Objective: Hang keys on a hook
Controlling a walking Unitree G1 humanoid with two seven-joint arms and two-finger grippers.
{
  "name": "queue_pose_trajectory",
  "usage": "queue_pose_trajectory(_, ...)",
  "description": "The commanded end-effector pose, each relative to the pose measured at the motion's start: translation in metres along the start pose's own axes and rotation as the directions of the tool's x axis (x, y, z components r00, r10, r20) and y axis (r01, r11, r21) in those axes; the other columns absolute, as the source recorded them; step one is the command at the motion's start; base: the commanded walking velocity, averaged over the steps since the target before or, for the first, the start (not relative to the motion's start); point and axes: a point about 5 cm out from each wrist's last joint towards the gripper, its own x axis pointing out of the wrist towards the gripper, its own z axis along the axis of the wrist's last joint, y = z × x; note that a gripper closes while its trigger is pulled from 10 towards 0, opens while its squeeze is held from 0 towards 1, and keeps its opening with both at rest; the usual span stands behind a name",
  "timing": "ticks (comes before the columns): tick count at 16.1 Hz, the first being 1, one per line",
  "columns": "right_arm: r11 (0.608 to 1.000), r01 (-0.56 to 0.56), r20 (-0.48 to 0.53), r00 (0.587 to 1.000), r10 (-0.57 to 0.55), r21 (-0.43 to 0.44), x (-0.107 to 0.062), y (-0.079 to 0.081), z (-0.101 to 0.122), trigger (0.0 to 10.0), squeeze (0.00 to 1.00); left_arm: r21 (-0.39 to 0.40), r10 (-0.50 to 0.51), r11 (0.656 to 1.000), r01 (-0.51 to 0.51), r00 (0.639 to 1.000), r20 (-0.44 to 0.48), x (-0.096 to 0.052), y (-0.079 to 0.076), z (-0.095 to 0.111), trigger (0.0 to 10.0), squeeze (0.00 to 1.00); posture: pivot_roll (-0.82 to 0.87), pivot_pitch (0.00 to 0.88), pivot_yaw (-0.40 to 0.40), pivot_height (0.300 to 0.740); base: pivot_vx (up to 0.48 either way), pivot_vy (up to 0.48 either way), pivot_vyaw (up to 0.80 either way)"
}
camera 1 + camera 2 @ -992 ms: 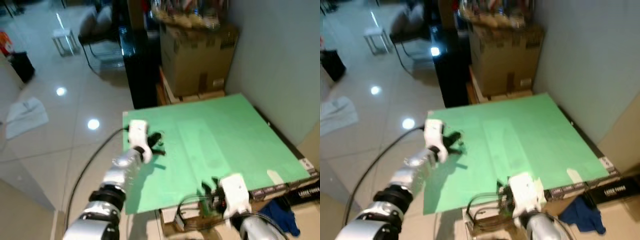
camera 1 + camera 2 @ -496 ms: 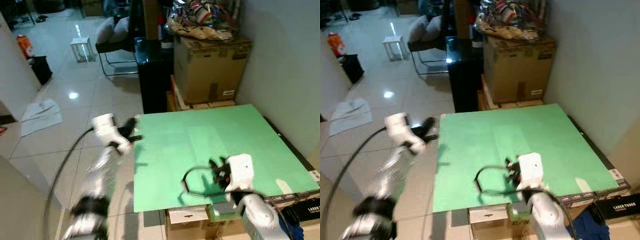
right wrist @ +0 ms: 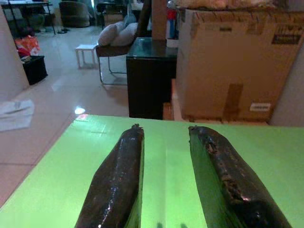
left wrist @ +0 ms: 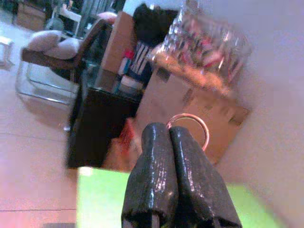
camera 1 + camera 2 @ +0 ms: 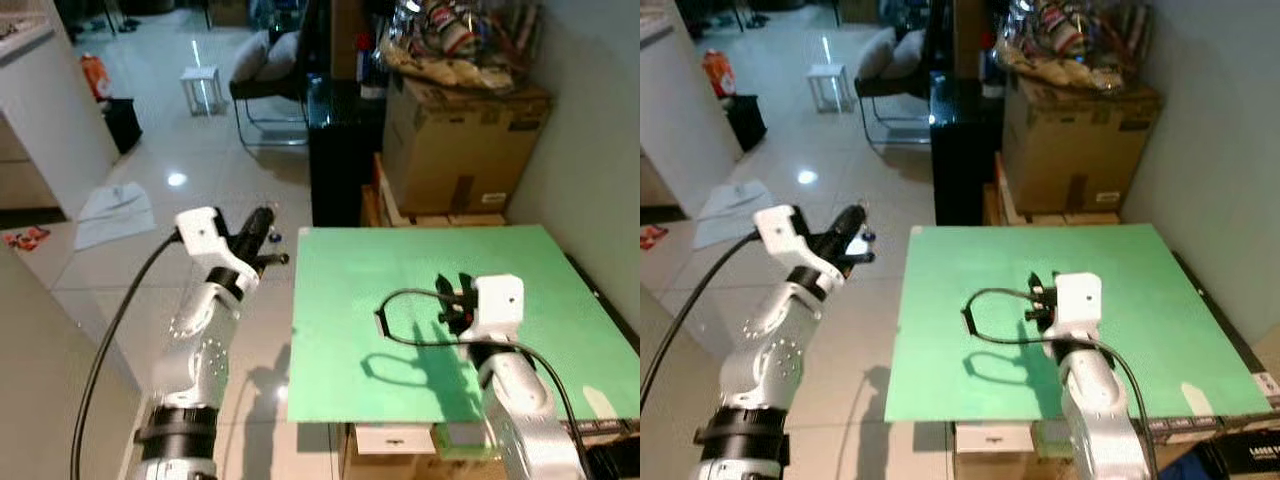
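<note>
At centre left of the left eye view, the left gripper (image 5: 262,222) has swung off the flat green table top (image 5: 540,300) and now hangs over the pale tiled floor (image 5: 180,180). Its fingers are pressed together, pinching the thin metal key ring (image 4: 189,129). The right gripper (image 5: 452,297), fingers parted and empty, has risen above the table. No hook is visible; judgement: transport phase, hook still to be located.

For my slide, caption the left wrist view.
Left gripper shut on a key ring, facing a cardboard box beyond the green table.
</note>
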Motion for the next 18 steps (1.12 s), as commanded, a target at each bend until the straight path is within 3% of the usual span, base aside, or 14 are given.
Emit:
queue_pose_trajectory(1, 1.0, 0.006, 0.012, 1.0, -0.006, 0.01, 0.003, -0.001, 0.002, 10.0, 0.0, 0.044, 0.021, 0.999, -0.019, 0.999, -0.046, 0.002, 0.001, -0.005, 9.2, 0.0, -0.15, 0.0, 0.032, 0.74, 0.0, 0.0, 0.0)
queue_pose_trajectory(2, 1.0, 0.001, 0.015, 1.0, -0.001, 0.008, 0.006, -0.001, 0.002, 10.0, 0.0, 0.067, 0.07, 0.996, -0.065, 0.995, -0.07, 0.002, 0.005, -0.01, 10.0, 0.0, -0.15, 0.0, 0.021, 0.74, 0.0, 0.0, 0.0)
queue_pose_trajectory(10, 1.0, -0.027, -0.002, 1.0, 0.027, 0.009, 0.011, 0.002, -0.003, 10.0, 0.0, 0.108, 0.084, 0.991, -0.073, 0.99, -0.109, 0.006, -0.004, -0.022, 10.0, 0.0, -0.14, 0.0, 0.011, 0.74, 0.0, 0.0, 0.0)
queue_pose_trajectory(18, 1.0, -0.029, -0.017, 0.999, 0.03, 0.009, 0.011, 0.002, -0.006, 10.0, 0.0, 0.159, 0.095, 0.984, -0.079, 0.991, -0.097, 0.011, -0.007, -0.021, 10.0, 0.0, -0.15, 0.0, 0.014, 0.74, 0.0, 0.0, 0.0)
